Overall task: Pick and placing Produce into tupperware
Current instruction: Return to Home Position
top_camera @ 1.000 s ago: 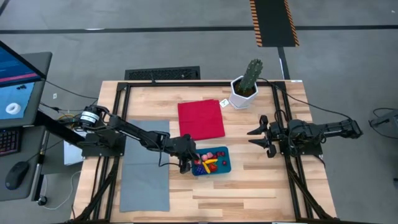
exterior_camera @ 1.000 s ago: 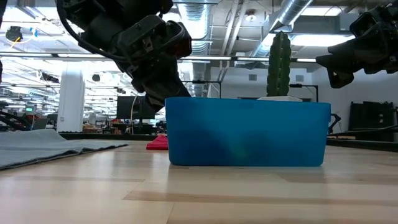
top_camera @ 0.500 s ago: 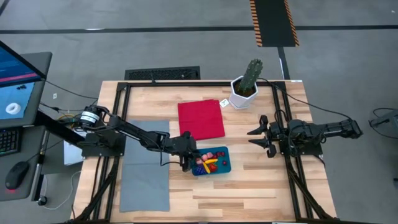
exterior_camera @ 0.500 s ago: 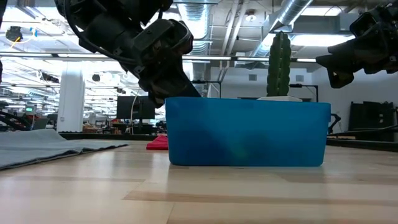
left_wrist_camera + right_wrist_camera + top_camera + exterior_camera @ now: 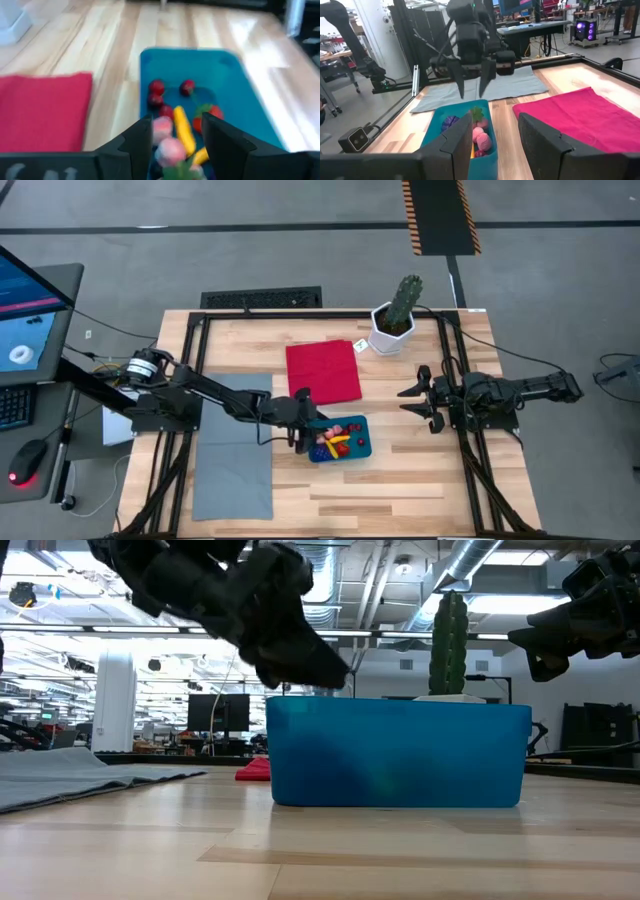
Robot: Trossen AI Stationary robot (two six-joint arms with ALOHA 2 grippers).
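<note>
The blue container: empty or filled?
Partly filled: small red, pink and yellow produce pieces lie inside the tupperware, with bare floor showing.

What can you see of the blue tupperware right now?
The tupperware is a shallow, rectangular teal-blue plastic bin with rounded corners and no lid. It sits flat on the wooden table near its middle, beside the red cloth, with bare wood between them. Inside lies the produce: red, pink and yellow pieces and a dark purple one. The open, empty left gripper hovers above one end without touching it.
</note>
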